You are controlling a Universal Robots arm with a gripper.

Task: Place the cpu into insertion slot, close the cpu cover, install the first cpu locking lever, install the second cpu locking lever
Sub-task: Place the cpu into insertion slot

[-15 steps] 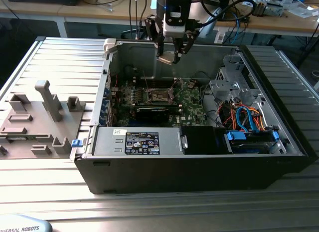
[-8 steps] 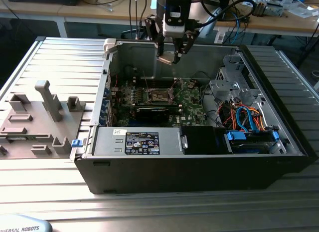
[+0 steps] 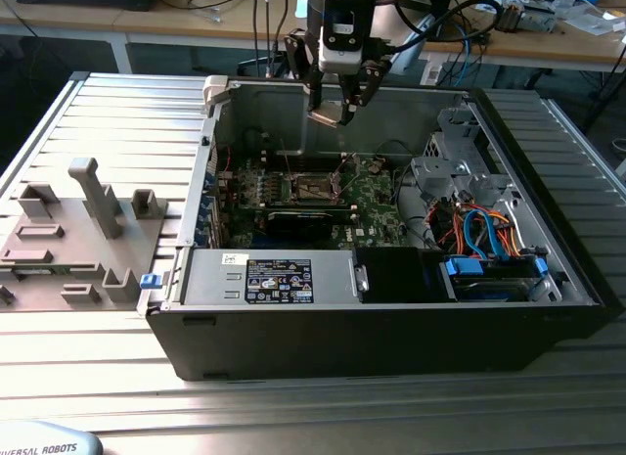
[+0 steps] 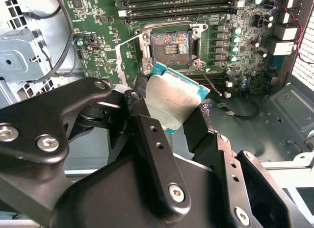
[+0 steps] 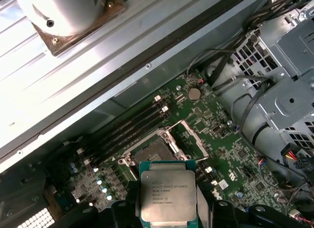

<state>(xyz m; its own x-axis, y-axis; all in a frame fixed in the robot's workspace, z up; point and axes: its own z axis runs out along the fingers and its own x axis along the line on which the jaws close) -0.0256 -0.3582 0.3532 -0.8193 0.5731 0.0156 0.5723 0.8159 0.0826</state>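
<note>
I read the black two-finger gripper (image 3: 337, 109) as clenched on the small square silver-topped cpu (image 4: 169, 103), gripping opposite edges. The chip hangs tilted over the far side of the open grey computer case (image 3: 548, 279). It is apart from the dark square insertion slot (image 4: 170, 45), which lies uncovered on the green motherboard (image 4: 98, 56).

cpu (image 5: 168, 198): dull silver top, teal-green edge. motherboard (image 5: 221, 135) green w/ black memory slots (image 5: 132, 127). insertion slot (image 4: 170, 44) dark, coppery pin grid, silver rim. case (image 3: 391, 338) blk outside, grey inside; blue cables (image 3: 479, 225).
</note>
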